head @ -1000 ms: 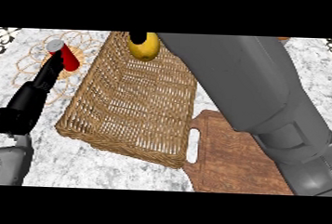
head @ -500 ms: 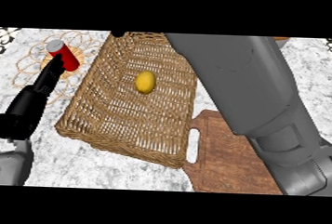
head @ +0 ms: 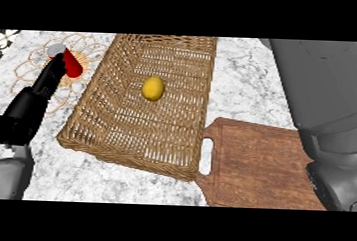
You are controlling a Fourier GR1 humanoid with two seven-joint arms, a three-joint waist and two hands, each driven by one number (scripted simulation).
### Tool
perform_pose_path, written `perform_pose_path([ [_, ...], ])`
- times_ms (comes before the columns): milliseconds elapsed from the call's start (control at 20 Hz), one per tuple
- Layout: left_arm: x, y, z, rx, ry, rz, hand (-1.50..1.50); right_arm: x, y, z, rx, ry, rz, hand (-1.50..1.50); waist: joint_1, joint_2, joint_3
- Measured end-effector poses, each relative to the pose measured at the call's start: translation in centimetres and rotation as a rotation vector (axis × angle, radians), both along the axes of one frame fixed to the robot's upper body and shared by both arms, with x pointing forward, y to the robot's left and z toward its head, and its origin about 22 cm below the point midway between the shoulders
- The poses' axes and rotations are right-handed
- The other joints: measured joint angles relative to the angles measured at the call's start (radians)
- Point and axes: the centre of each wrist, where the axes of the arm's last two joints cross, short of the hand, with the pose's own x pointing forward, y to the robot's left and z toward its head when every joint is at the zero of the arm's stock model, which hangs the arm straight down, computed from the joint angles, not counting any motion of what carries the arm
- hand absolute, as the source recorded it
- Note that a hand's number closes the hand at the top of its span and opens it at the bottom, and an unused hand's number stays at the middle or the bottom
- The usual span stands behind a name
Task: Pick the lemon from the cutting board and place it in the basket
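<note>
The yellow lemon [head: 153, 88] lies on the floor of the wicker basket [head: 107, 135], in its far half, with nothing touching it. The wooden cutting board [head: 257, 168] sits right of the basket's near corner, and its top is bare. My right forearm [head: 326, 107] runs along the view's right edge, over the board's right side; its hand is out of the picture. My left hand [head: 23, 114] rests at the left edge with its fingers straight and pointing away, apart from the basket.
A red and grey object [head: 69, 63] lies on a wire trivet [head: 35, 70] left of the basket, just past my left hand's fingertips. Marble counter [head: 246, 80] shows between the basket and my right arm.
The lemon went from the basket's far rim by my right arm down onto the basket floor. Since then my right arm has drawn back to the right, away from the basket.
</note>
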Motion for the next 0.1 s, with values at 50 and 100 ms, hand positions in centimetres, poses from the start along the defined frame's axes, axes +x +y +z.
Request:
perform_pose_path([
  [50, 0.0, -0.1, 0.0, -0.002, 0.006, -0.001, 0.0, 0.2, -1.2, 0.3, 0.024, -0.008, -0.03, -1.5, -0.001, -0.001, 0.0],
  [100, -0.2, -0.2, -0.2, -0.002, 0.003, 0.002, 0.0, 0.2, -2.5, 0.4, 0.046, -0.019, -0.055, -1.5, -0.003, -0.002, 0.0],
])
